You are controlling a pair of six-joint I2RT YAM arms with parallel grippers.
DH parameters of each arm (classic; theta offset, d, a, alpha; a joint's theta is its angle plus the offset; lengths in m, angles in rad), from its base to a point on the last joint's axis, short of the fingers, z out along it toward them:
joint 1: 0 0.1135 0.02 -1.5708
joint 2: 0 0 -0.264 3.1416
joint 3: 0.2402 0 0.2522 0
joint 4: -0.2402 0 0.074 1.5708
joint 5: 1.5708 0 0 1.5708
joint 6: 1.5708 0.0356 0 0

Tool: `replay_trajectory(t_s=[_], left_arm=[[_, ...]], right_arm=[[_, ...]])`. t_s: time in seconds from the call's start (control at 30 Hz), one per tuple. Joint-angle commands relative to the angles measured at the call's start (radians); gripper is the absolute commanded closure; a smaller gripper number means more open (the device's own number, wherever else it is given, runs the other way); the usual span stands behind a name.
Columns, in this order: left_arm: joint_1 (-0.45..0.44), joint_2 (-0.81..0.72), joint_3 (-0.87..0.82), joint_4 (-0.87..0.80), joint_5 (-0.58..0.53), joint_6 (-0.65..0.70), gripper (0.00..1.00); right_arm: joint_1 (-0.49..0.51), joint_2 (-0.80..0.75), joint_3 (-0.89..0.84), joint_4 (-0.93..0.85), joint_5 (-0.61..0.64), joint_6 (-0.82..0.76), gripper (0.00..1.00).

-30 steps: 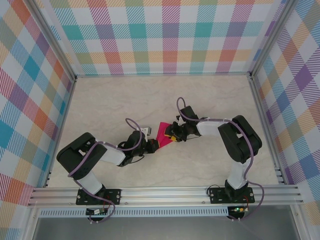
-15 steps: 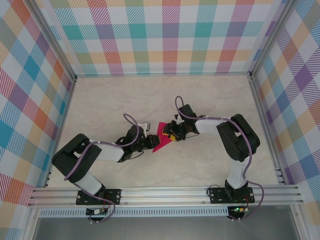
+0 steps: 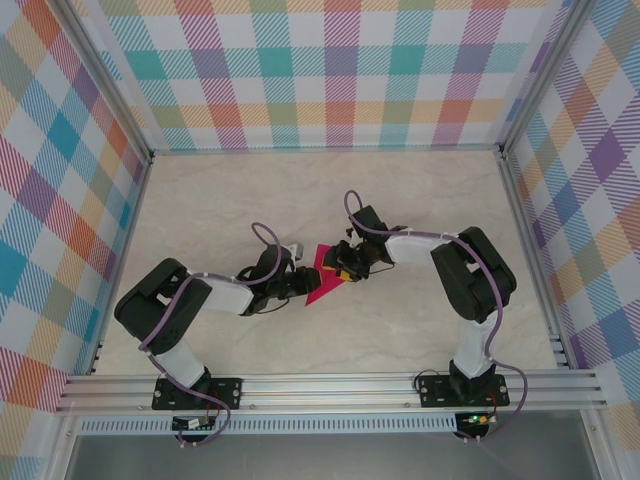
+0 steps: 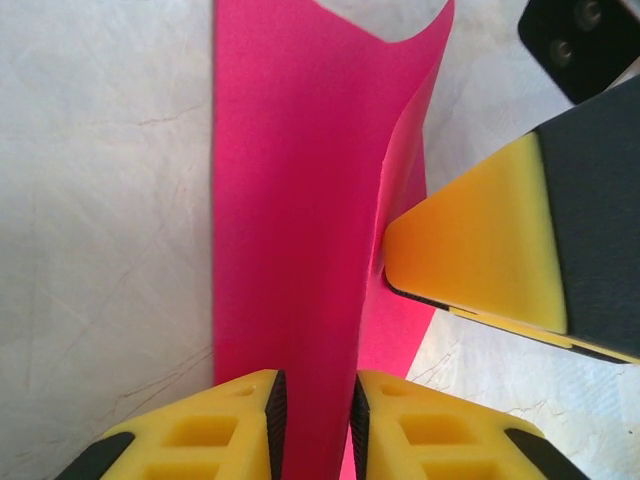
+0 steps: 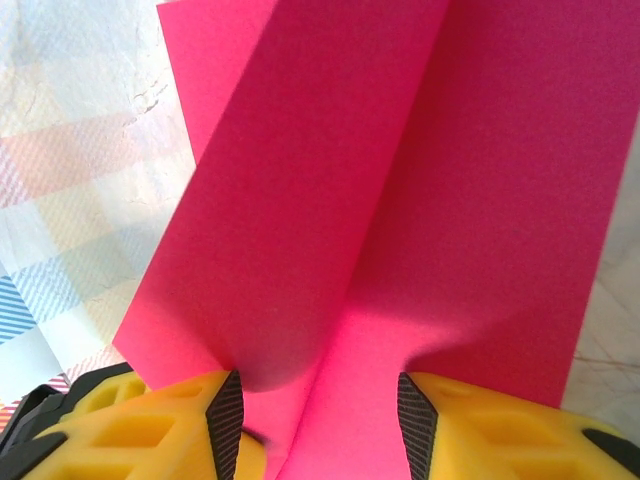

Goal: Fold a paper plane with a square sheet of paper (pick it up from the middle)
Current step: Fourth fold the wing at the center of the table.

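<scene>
My left gripper [image 4: 314,405] sits narrow around the square sheet of paper [image 4: 290,200], grip uncertain. My right gripper [image 5: 315,410] straddles it, jaws apart. I should align the edges before creasing.

The left arm lies low, elbow out at 9 o'clock. The left gripper [image 3: 300,284] points toward 3 o'clock, its 2 jaws a narrow gap apart. The right arm reaches toward 9 o'clock. The right gripper [image 3: 345,266] faces the other, jaws spread wider.

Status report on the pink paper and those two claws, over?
Left jaws slightly apart over the pink sheet. Right jaws wide, straddling its raised flap. Sheet partly folded on the table, fold unfinished. Nothing in the way.
</scene>
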Motion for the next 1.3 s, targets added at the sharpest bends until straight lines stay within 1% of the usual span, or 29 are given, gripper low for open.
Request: replay_trajectory(t_s=[0.0, 0.07, 0.2, 0.27, 0.43, 0.5, 0.6, 0.7, 0.77, 0.87, 0.97, 1.03, 1.1, 1.27], left_arm=[[0.009, 0.024, 0.032, -0.014, 0.051, 0.001, 0.74], [0.010, 0.032, 0.036, -0.009, 0.061, -0.001, 0.75], [0.017, 0.037, 0.040, -0.012, 0.065, -0.008, 0.80], [0.025, 0.028, 0.033, -0.020, 0.061, -0.011, 0.80], [0.041, -0.053, 0.018, -0.098, 0.039, -0.002, 0.72], [0.045, -0.104, 0.011, -0.144, 0.017, 0.003, 0.66], [0.051, -0.173, -0.003, -0.222, -0.038, 0.005, 0.61], [0.051, -0.221, 0.006, -0.295, -0.071, 0.003, 0.60], [0.051, -0.229, 0.013, -0.293, -0.053, -0.008, 0.61], [0.051, -0.201, 0.016, -0.227, 0.003, -0.032, 0.64], [0.051, -0.134, 0.041, -0.157, 0.078, -0.046, 0.72], [0.051, -0.080, 0.062, -0.121, 0.115, -0.059, 0.79], [0.051, -0.045, 0.081, -0.110, 0.120, -0.063, 0.83], [0.051, -0.001, 0.111, -0.133, 0.071, -0.058, 0.90]], right_arm=[[0.004, 0.061, -0.001, -0.081, 0.080, -0.007, 0.51], [0.006, 0.067, 0.006, -0.091, 0.083, -0.003, 0.51], [0.007, 0.081, 0.021, -0.121, 0.101, 0.006, 0.51], [0.007, 0.089, 0.029, -0.147, 0.121, 0.010, 0.51], [0.010, 0.108, 0.052, -0.199, 0.158, 0.015, 0.50], [0.013, 0.118, 0.063, -0.222, 0.171, 0.018, 0.49], [0.017, 0.129, 0.080, -0.262, 0.195, 0.020, 0.49], [0.021, 0.138, 0.099, -0.299, 0.220, 0.024, 0.49], [0.024, 0.144, 0.111, -0.320, 0.232, 0.027, 0.48], [0.027, 0.161, 0.135, -0.355, 0.247, 0.032, 0.48], [0.030, 0.167, 0.145, -0.371, 0.257, 0.035, 0.49], [0.033, 0.171, 0.149, -0.385, 0.269, 0.036, 0.49], [0.033, 0.174, 0.154, -0.399, 0.277, 0.035, 0.50], [0.035, 0.185, 0.167, -0.425, 0.290, 0.030, 0.52]])
